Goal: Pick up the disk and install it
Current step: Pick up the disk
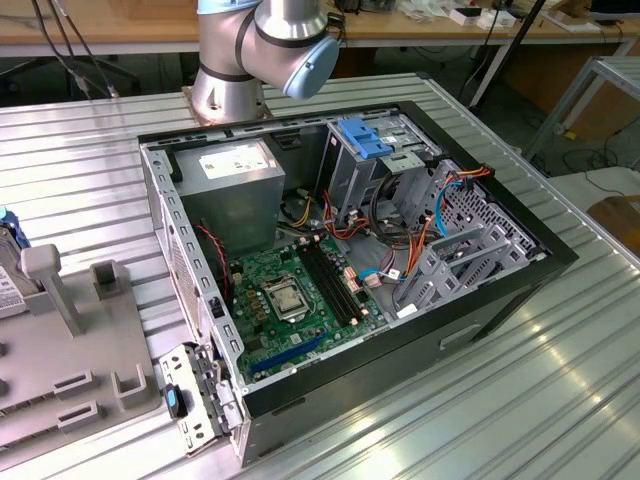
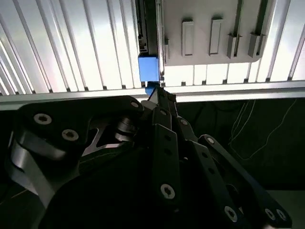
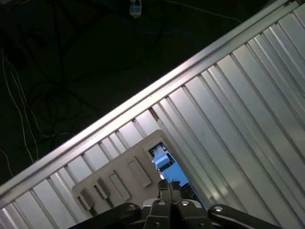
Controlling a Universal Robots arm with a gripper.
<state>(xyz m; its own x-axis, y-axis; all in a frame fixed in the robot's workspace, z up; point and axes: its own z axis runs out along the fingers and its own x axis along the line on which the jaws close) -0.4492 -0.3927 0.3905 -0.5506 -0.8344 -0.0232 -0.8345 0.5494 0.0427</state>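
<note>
The disk (image 1: pixel 8 285) stands on edge in a grey fixture (image 1: pixel 90 340) at the far edge of the exterior view's left, with a bit of blue rail above it. In both wrist views I look down on it from well above: its blue rail (image 2: pixel 148 69) (image 3: pixel 167 167) lies just beyond the fingertips in the picture. My gripper (image 2: pixel 159 91) (image 3: pixel 166 185) is dark, its fingers drawn together to a point, with nothing between them. It hangs over the fixture (image 2: pixel 209 33) near the table's edge.
An open computer case (image 1: pixel 560 250) lies on the ribbed metal table (image 1: pixel 450 400), holding a green motherboard (image 1: pixel 290 300), a grey power supply (image 1: pixel 235 180) and a metal drive cage with blue tabs (image 1: pixel 365 140). The arm's base (image 1: pixel 225 90) stands behind the case. Beyond the table edge (image 3: pixel 157 90) is dark floor with cables.
</note>
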